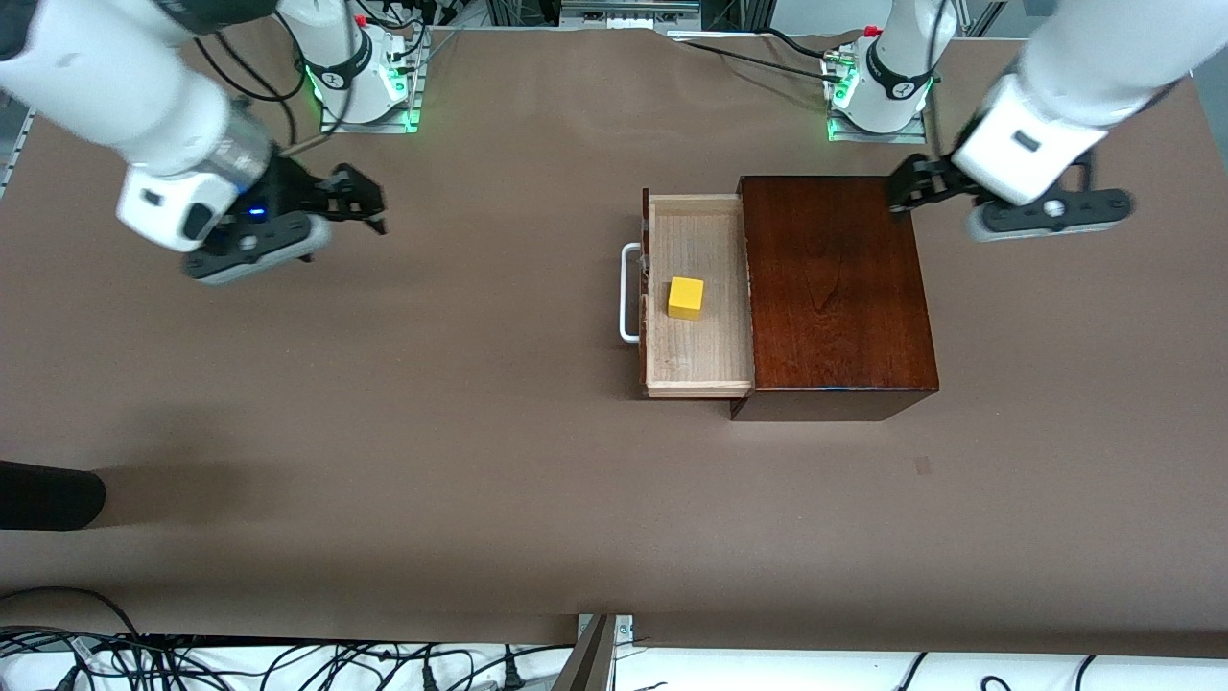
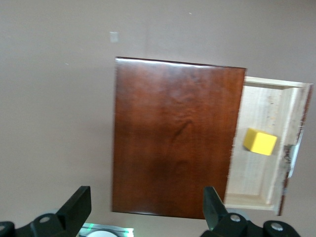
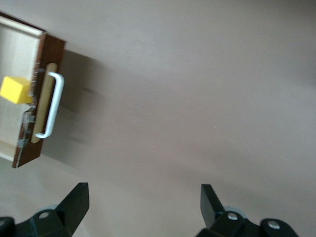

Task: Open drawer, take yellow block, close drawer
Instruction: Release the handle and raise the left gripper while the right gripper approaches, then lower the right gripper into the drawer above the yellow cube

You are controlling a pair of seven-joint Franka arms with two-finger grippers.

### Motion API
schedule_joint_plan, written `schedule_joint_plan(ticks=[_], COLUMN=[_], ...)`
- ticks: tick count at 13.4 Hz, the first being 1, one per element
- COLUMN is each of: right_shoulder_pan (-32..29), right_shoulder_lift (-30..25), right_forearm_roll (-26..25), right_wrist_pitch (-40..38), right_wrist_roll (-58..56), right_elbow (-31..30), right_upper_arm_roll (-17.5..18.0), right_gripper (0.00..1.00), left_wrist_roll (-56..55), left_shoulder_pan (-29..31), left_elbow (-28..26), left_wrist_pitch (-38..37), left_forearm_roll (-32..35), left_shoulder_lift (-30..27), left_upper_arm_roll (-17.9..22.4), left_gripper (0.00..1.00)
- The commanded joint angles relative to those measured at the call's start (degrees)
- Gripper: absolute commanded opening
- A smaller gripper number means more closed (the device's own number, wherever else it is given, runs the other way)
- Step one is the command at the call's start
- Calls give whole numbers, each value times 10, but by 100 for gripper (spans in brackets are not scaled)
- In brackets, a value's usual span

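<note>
My left pincer (image 1: 900,197) hangs wide, holding nothing, over the corner of the dark wooden box (image 1: 835,283) that is farthest from the front camera, at my left arm's end. In the left wrist view its two black fingers (image 2: 79,205) stand well apart, with the box top (image 2: 173,138) between them lower down.

My right pincer (image 1: 369,206) also wide, empty, up over bare brown surface (image 1: 432,432) toward my right arm's end, near the base-side edge. Right wrist view: fingers (image 3: 76,202) spread, only surface between them.

Box sits on the surface toward my left arm's end, closer to the base-side edge than to the front edge.

Drawer (image 1: 696,293) is pulled out of the box side that faces my right arm's end, pale tray exposed. White handle (image 1: 628,293) on its dark front, pointing to my right arm's end; seen also in right wrist view (image 3: 52,106).

Yellow block (image 1: 685,297) lies inside the drawer on the tray floor, roughly mid-tray, apart from the tray walls. Untouched by either pincer. Shows in left wrist view (image 2: 259,141) and right wrist view (image 3: 15,90).

Dark rounded object (image 1: 48,494) at the surface edge at my right arm's end, nearer the front camera; cannot tell what it is.
</note>
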Motion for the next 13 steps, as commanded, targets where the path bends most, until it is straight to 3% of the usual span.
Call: schedule_joint_plan(ticks=[1, 8, 13], right_shoulder_pan=[50, 163, 218], right_shoulder_lift=[22, 131, 178], right_forearm_roll=[8, 22, 18], right_wrist_pitch=[25, 33, 110], right_wrist_roll=[-4, -1, 3], right_elbow=[15, 131, 140], right_upper_arm_roll=[-6, -2, 1], right_gripper=[100, 100, 100], left_wrist_roll=[68, 120, 122], left_shoulder_pan=[21, 38, 41], left_elbow=[-47, -94, -80], left_wrist_pitch=[3, 33, 32], left_forearm_roll=[-8, 11, 12], left_shoulder_lift=[-50, -78, -76], left_upper_arm_roll=[20, 60, 63], left_gripper=[100, 100, 100])
